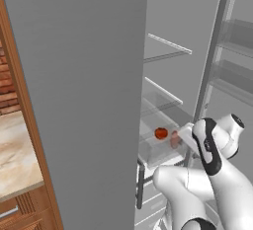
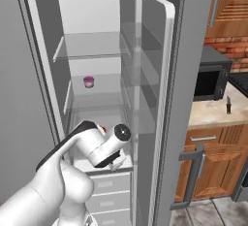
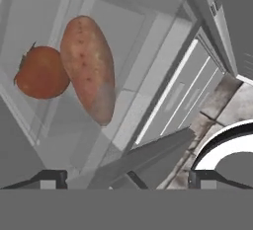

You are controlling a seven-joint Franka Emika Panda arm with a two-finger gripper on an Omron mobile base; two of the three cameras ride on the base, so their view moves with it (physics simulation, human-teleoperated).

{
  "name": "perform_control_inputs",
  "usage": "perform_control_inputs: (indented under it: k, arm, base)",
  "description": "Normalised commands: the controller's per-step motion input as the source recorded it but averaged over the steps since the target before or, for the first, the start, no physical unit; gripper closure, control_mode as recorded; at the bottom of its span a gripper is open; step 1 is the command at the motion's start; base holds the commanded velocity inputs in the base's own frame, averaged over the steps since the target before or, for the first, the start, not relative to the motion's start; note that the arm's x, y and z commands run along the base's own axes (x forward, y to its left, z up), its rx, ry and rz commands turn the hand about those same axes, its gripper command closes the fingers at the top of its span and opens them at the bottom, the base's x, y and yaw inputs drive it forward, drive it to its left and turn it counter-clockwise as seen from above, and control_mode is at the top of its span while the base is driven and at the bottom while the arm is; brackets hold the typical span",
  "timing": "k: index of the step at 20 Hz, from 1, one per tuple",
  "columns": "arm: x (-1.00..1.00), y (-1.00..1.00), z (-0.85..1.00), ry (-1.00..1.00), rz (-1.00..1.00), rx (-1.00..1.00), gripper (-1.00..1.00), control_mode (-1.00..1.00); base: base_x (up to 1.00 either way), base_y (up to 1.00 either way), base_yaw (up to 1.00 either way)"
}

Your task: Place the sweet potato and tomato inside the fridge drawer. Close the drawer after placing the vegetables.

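A grey fridge (image 2: 101, 7) stands open in a simulated kitchen, its wide door (image 1: 84, 100) shut on the left and a second door (image 2: 160, 99) lined with clear racks to the right. Glass shelves (image 2: 92, 45) cross the pale interior, one carrying a small purple cup (image 2: 88, 81). Wooden cabinets (image 2: 213, 167), a red brick wall (image 2: 227, 50), a black microwave (image 2: 210, 79) on a marbled tabletop (image 2: 213, 113) and grey floor tiles (image 2: 203, 215) flank the appliance.

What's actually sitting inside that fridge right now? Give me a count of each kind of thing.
Tomato, in the clear drawer: 1
Sweet potato, touching the tomato in the same drawer: 1
Purple cup, on a glass shelf higher up: 1
Total: 3 things
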Motion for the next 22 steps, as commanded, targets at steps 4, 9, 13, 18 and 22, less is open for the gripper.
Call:
perform_control_inputs:
  k: [4,9,13,18,22]
  arm:
    - [0.47,0.56,0.0,0.0,-0.14,0.0,-1.0,-1.0]
    - [0.5,0.46,0.0,0.0,-0.11,0.0,-1.0,-1.0]
    - [0.51,0.39,-0.09,0.0,-0.1,0.0,-1.0,-1.0]
    - [0.51,0.21,-0.05,0.0,-0.09,0.03,-1.0,-1.0]
    - [0.58,0.0,0.0,0.0,-0.07,0.05,-1.0,-1.0]
  base:
    - [0.0,0.0,0.0]
    - [0.0,0.0,0.0]
    - [0.0,0.0,0.0]
    - [0.0,0.0,0.0]
    - [0.0,0.0,0.0]
